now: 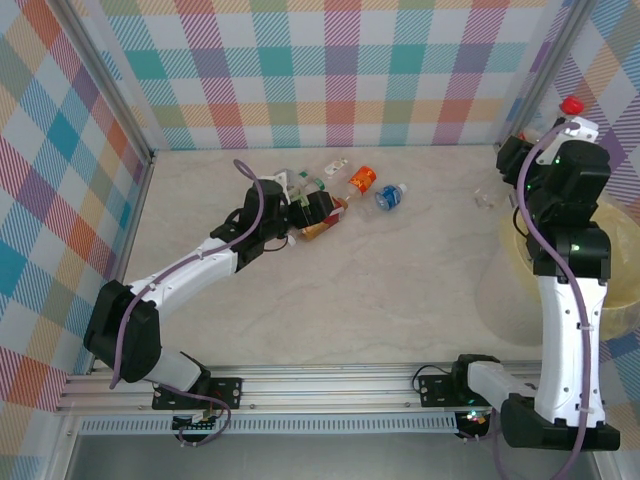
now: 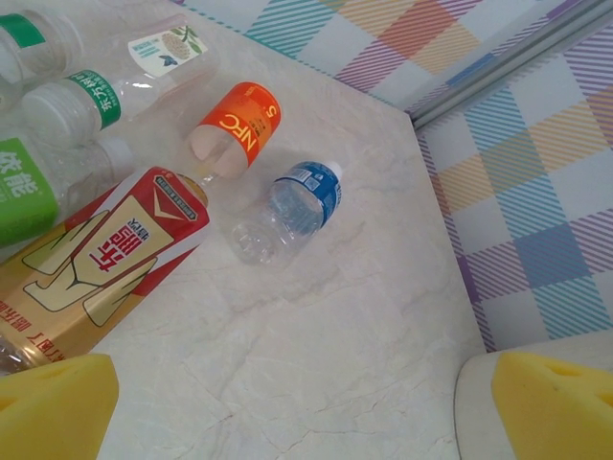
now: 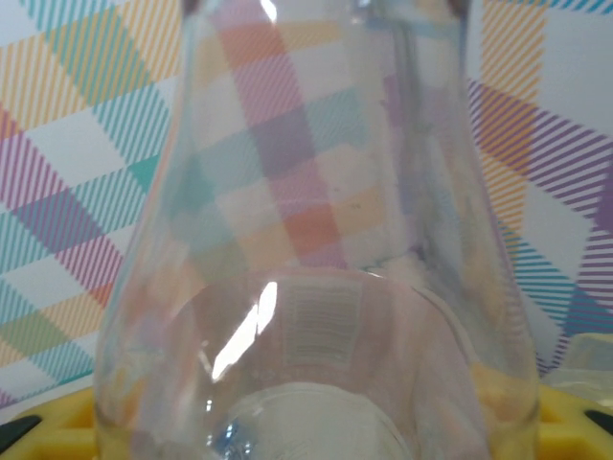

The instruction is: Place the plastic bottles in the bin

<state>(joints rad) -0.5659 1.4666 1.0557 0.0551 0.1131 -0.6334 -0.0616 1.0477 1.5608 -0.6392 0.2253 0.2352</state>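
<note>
Here's my table, a pale marbled top, and the crowd is in the upper middle of the overhead view: a loose huddle of bottles, all lying on their sides. Through my left wrist view, the orange-label bottle lies top centre. The blue-label bottle is just below and right of it, not touching. The red-and-gold bottle runs off toward the lower left, and the green-label bottles pack the upper left. Over at the right edge of the overhead view, the bin stands on the tabletop, and a clear bottle, held up in my right gripper, shows just above it.
</note>
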